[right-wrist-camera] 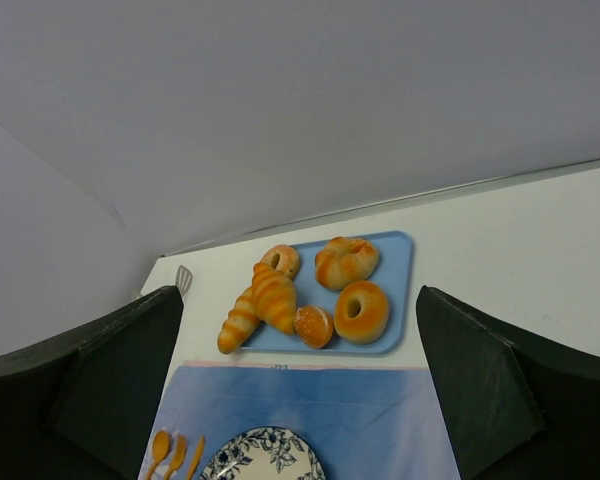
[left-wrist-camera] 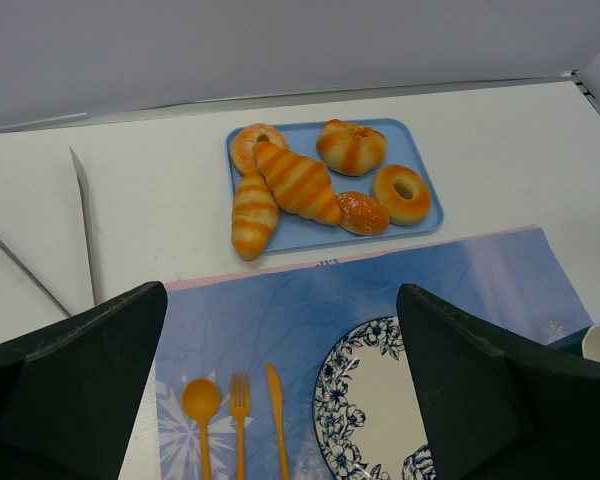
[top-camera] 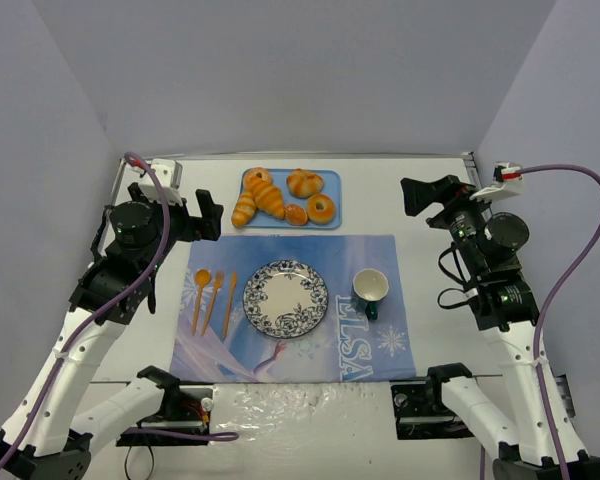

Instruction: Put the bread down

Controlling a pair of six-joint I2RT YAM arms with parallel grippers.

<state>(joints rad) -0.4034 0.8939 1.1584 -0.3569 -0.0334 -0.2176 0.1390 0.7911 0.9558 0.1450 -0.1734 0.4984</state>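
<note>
The bread (top-camera: 269, 199) (left-wrist-camera: 298, 183) (right-wrist-camera: 274, 297) is a golden-orange ridged croissant lying on a blue tray (top-camera: 332, 183) (left-wrist-camera: 418, 160) at the back of the table. It leans on a slimmer horn-shaped bread (top-camera: 244, 211) (left-wrist-camera: 252, 216). My left gripper (top-camera: 209, 215) (left-wrist-camera: 280, 335) hovers open and empty to the left of the tray, above the mat's left corner. Raised at the right, level with the tray, my right gripper (top-camera: 418, 195) (right-wrist-camera: 300, 385) is also open and empty. A blue-patterned plate (top-camera: 256, 300) (left-wrist-camera: 342, 400) sits empty on the mat.
The tray also holds two ring doughnuts (top-camera: 321, 208) (top-camera: 257, 177), a knotted bun (top-camera: 304, 182) and a small round bun (top-camera: 296, 214). On the blue Elsa mat (top-camera: 380, 340) lie an orange spoon, fork and knife (top-camera: 215, 295) and a teal cup (top-camera: 370, 290).
</note>
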